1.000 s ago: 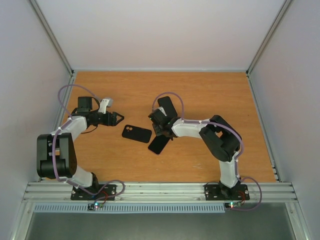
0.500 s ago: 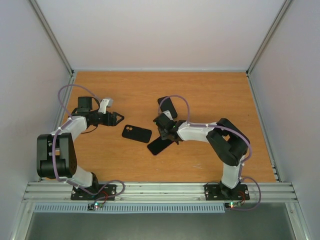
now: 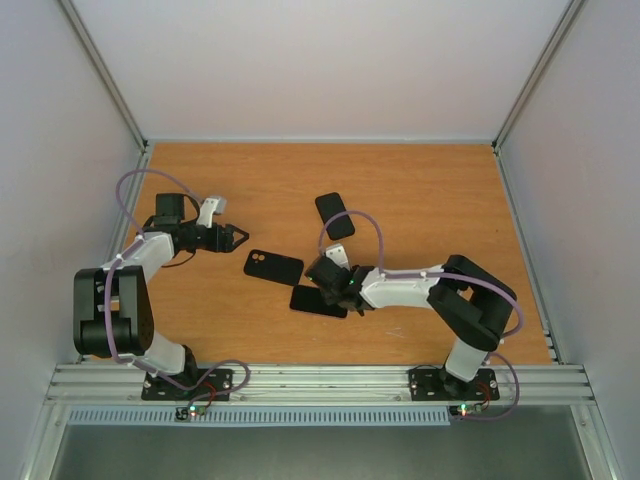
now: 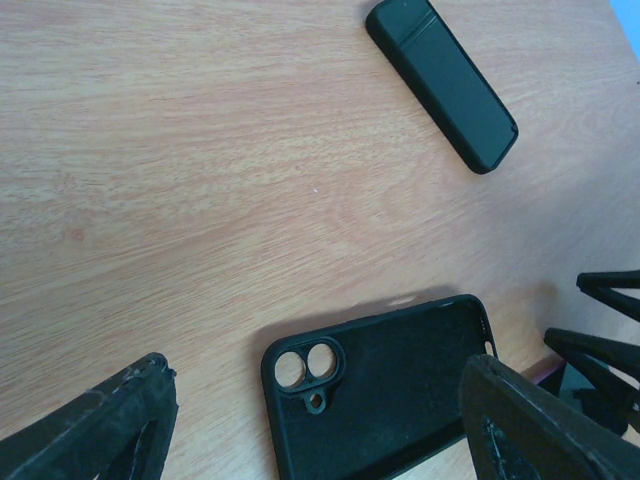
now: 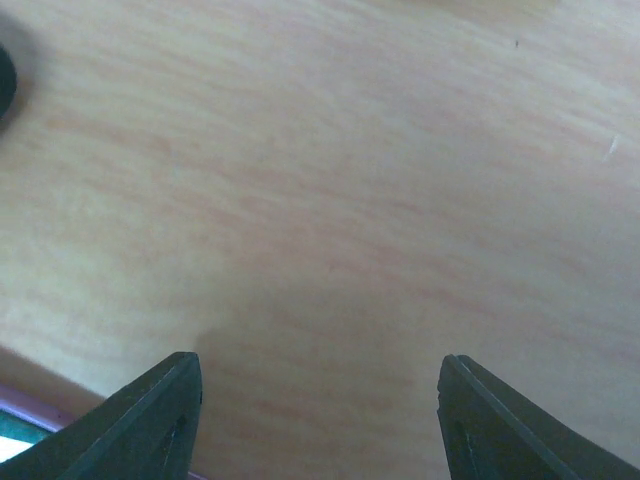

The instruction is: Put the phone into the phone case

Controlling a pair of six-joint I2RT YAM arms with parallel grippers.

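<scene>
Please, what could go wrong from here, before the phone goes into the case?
1. The phone lies flat on the table; the open right hand shows only bare wood between its fingers, so closing now would likely grab nothing.
2. The phone case lies loose, the open left hand apart from it; it may slide when the phone is pressed in.
3. Another flat black object lies nearby and could be mistaken for the phone.

R claw (image 3: 328,288) moved toward near edge; phone (image 3: 310,301) dragged along, now lies just near-side of case (image 3: 273,266).
</scene>
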